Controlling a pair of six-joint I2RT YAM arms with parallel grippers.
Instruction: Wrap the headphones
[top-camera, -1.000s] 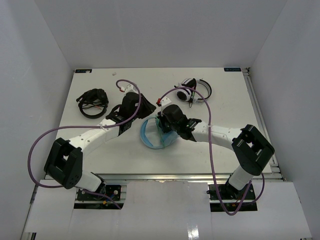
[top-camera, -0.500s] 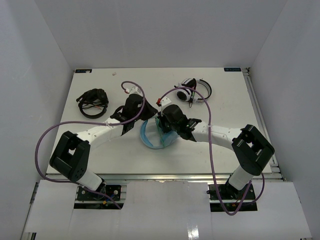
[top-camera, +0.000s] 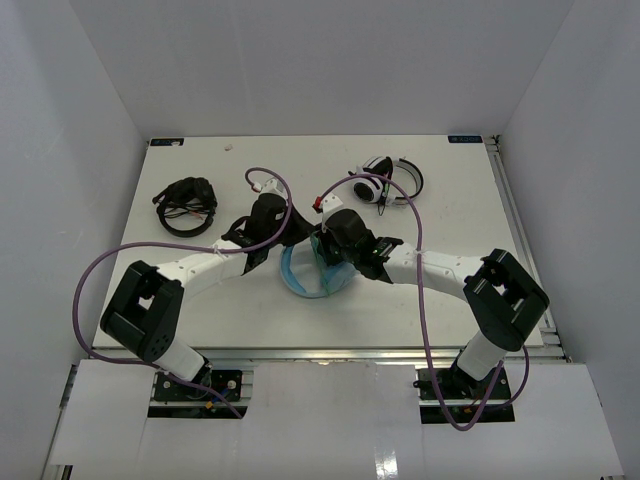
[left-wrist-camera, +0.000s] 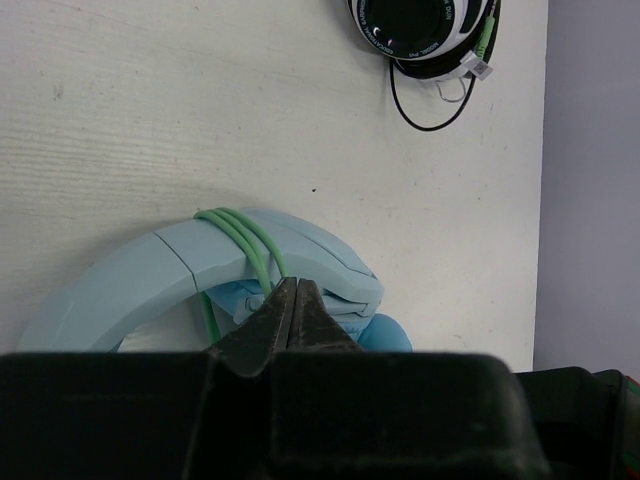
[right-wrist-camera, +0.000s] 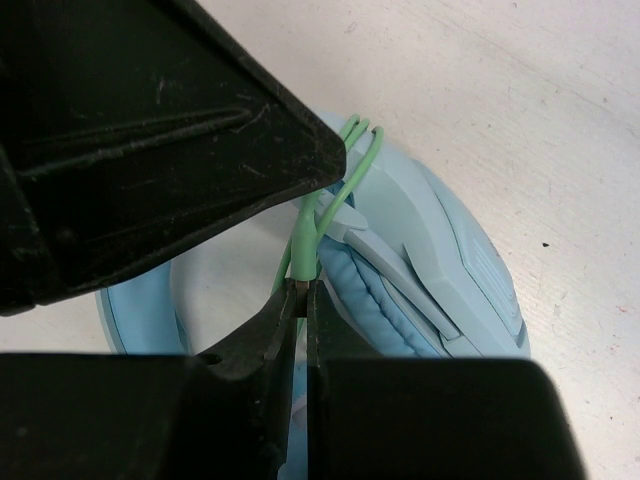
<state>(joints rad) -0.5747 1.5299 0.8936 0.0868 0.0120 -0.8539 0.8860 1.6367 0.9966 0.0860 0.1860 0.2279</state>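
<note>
Light blue padded over-ear headphones (top-camera: 300, 285) lie at centre frame. Your right claw (right-wrist-camera: 303, 290) is clamped on the thin pale green cable (right-wrist-camera: 307, 230), probably for tension. Your left claw (left-wrist-camera: 293, 290) is closed at the headband wraps and seems to pin them.

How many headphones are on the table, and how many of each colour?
light blue headphones: 1
black headphones: 1
white-and-black headphones: 1
Total: 3

Left fingers (left-wrist-camera: 262, 326) and right fingers (right-wrist-camera: 268, 332) are each pinched closed, tips nearly meeting.
</note>
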